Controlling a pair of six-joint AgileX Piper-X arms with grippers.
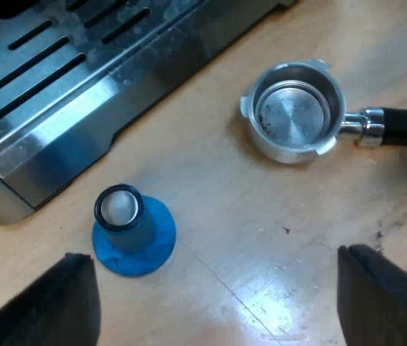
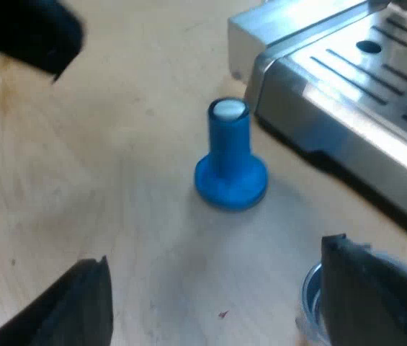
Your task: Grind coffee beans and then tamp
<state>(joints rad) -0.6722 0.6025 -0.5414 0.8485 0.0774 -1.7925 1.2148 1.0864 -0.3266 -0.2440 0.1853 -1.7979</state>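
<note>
Left wrist view: the left gripper (image 1: 217, 306) is spread wide, its two black fingers (image 1: 45, 306) far apart. It holds nothing and hangs above the table (image 1: 261, 238), a pale wood surface with a faint grain and a soft sheen. The blue tamper (image 1: 132, 231) stands upright on the wood between the fingers and the espresso machine (image 1: 81, 79). It has a round flat foot and a short cylindrical stem with a pale end face ringed in dark. The metal holder (image 1: 294, 112) lies loose on the table, well apart from the tamper. Its round, shiny bowl faces up with a bare basket floor, lugs stick out at the rim, and a black handle (image 1: 405, 126) joins it through a chrome collar. The machine's base is brushed steel with long dark slots.

Right wrist view: the right gripper (image 2: 217, 306) is also wide open and empty, above the same wood (image 2: 81, 158). The tamper (image 2: 230, 162) stands beyond the fingers, just beside the corner of the machine's (image 2: 347, 94) slotted steel tray but not touching it. A curved metal rim (image 2: 310, 292) peeks out beside one finger (image 2: 376, 295). It belongs to the metal holder.
</note>
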